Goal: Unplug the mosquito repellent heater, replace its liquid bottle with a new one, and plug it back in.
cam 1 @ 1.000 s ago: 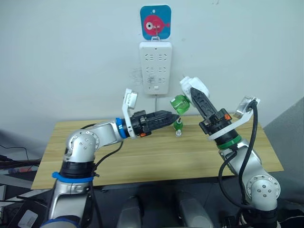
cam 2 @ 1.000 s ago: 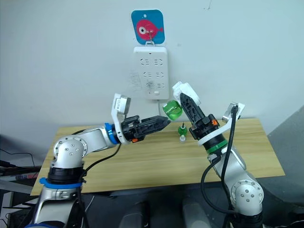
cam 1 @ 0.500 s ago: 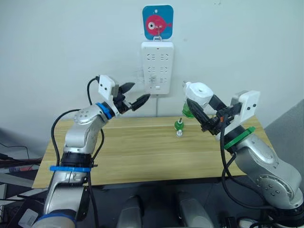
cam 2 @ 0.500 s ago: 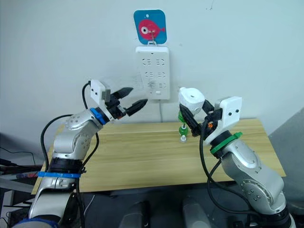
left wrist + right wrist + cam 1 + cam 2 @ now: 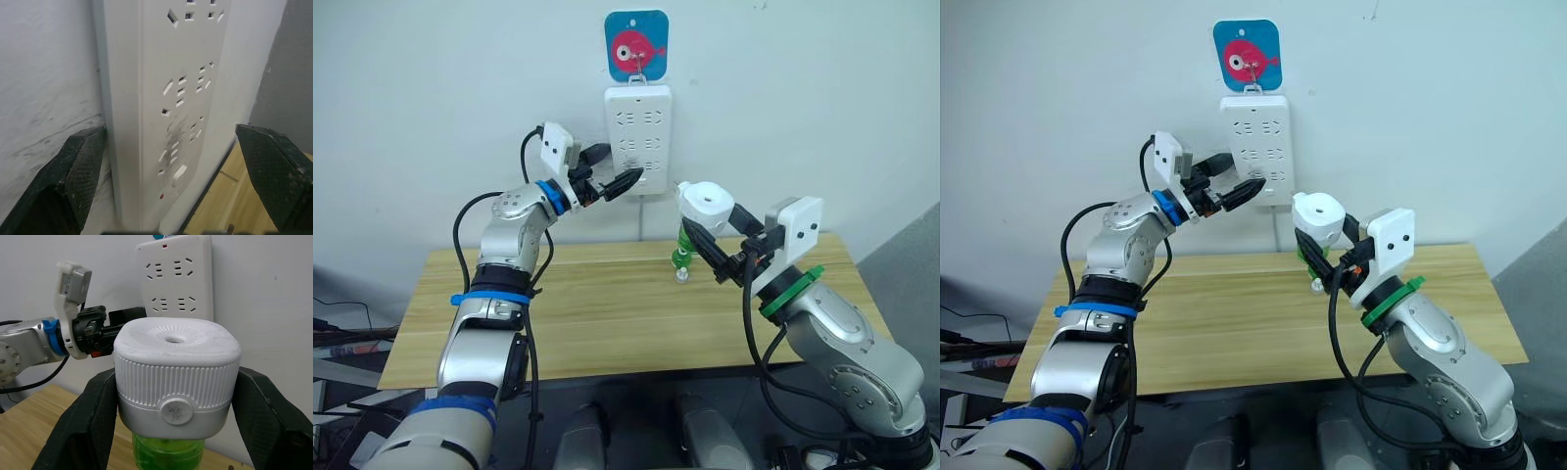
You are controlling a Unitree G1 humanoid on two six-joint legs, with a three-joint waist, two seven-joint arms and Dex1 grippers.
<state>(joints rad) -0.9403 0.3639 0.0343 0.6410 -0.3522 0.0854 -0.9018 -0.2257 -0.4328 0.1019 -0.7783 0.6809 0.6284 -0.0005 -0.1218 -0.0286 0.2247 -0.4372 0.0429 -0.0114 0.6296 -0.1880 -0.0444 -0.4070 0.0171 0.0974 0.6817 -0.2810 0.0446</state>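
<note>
My right gripper (image 5: 712, 233) is shut on the white mosquito repellent heater (image 5: 706, 203), held upright above the table's far side; its ribbed top shows up close (image 5: 176, 367). A green liquid bottle (image 5: 168, 453) hangs from its underside. A second small green bottle (image 5: 680, 266) stands on the table just behind it, partly hidden. My left gripper (image 5: 619, 166) is raised to the wall and open, its fingers (image 5: 78, 176) spread on either side of the white power strip (image 5: 166, 98), apart from it.
The power strip (image 5: 638, 137) hangs on the wall under a blue square hook with a red fish (image 5: 636, 44); all its sockets show bare. Its cord (image 5: 639, 220) drops behind the wooden table (image 5: 607, 313).
My left gripper moved from beside the green bottle to the power strip and stayed open. My right arm turned the heater upright and lowered it slightly.
</note>
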